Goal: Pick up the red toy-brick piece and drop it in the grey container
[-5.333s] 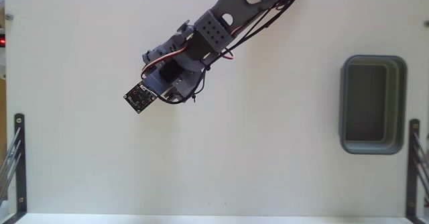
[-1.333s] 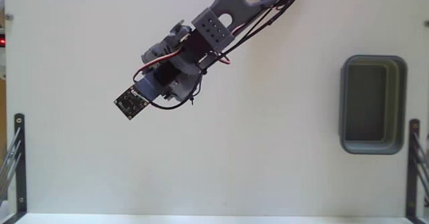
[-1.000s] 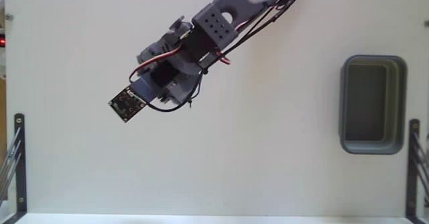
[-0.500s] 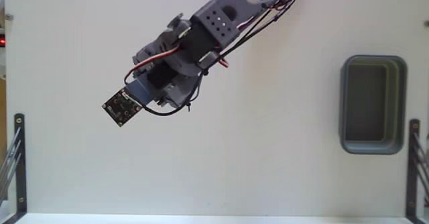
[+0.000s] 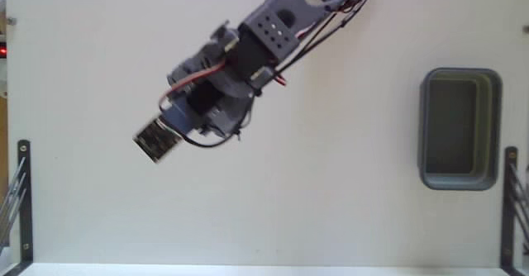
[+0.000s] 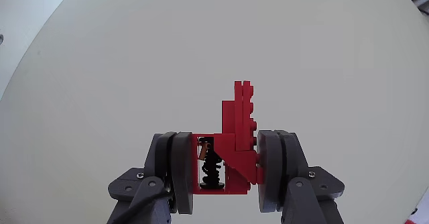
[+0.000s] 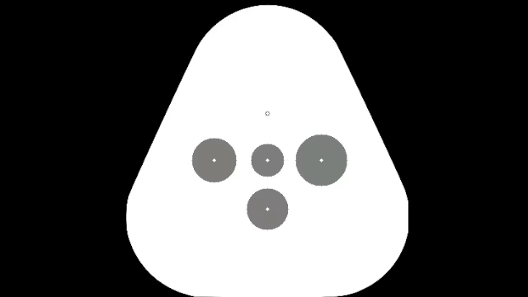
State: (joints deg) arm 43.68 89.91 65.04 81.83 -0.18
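The white surface (image 5: 273,210) filled the fixed view, plain and evenly lit, with dark metal brackets (image 5: 23,202) standing at its lower left and lower right edges. The grey arm (image 5: 281,20) entered from the top of that view and reached down and to the left across the surface, red, black and white wires (image 5: 326,16) trailing along it. At its low end sat a small blurred camera board (image 5: 157,140), which hid the jaws from above.

The grey container (image 5: 459,128) lay at the right side of the fixed view, upright with its long side running top to bottom, its thick rim framing a darker greenish inside in which nothing showed. It stood well apart from the arm's tip.

In the wrist view the gripper (image 6: 226,167) came in from the bottom edge, its jaws drawn in to a narrow gap and pressing from left and right on the red toy-brick piece (image 6: 238,133). The piece stood upright between the two grey pads, its stepped, studded top rising above them against the pale surface. A small black spring-like part (image 6: 212,170) showed inside its lower left half, between the jaws.
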